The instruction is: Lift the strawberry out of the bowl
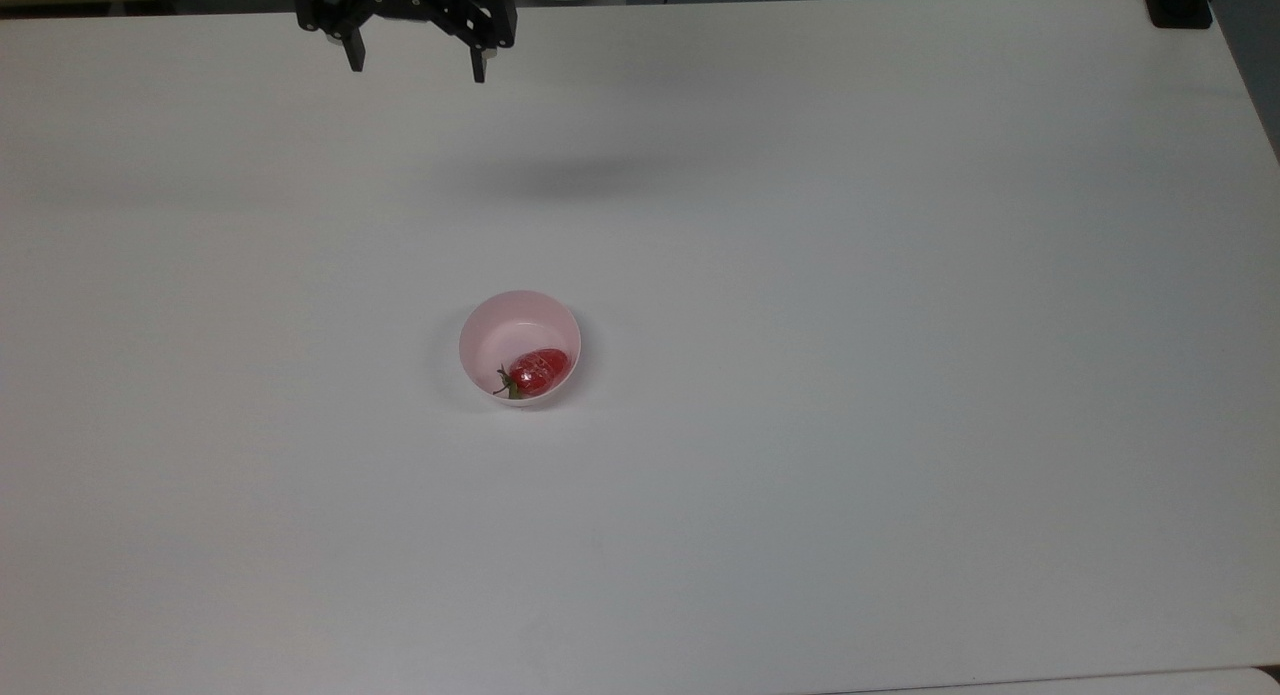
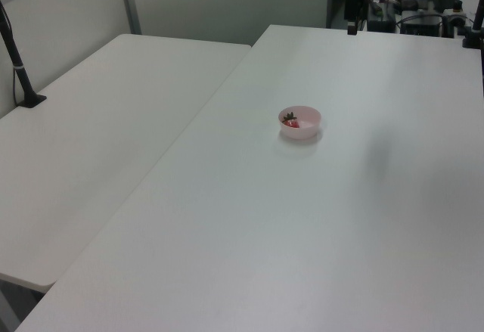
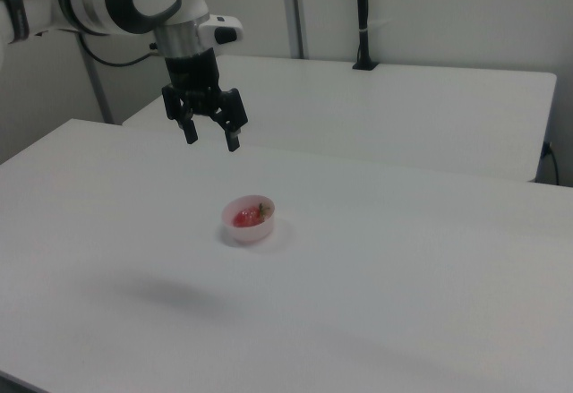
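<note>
**Approach not yet begun: gripper high and empty, strawberry waiting in the bowl**

From my console, the gripper [image 1: 415, 67] hangs well above the white table [image 1: 900, 375], its two fingers spread wide with nothing between them. In the right view it sits up and toward the right view's left of the bowl [image 3: 249, 220], well apart from it.

The strawberry [image 1: 538, 371] lies on its side inside the pale pink bowl, against the wall nearest the top view's bottom edge, with its green stem pointing to the top view's left. The bowl stands alone near the middle of the table.

I judge this to be the very start of the reach. Next I would bring the gripper over the bowl, then descend with the fingers straddling the berry across its narrow width. The berry seems to touch the wall, though I cannot be sure, so one finger may have little room there.
</note>
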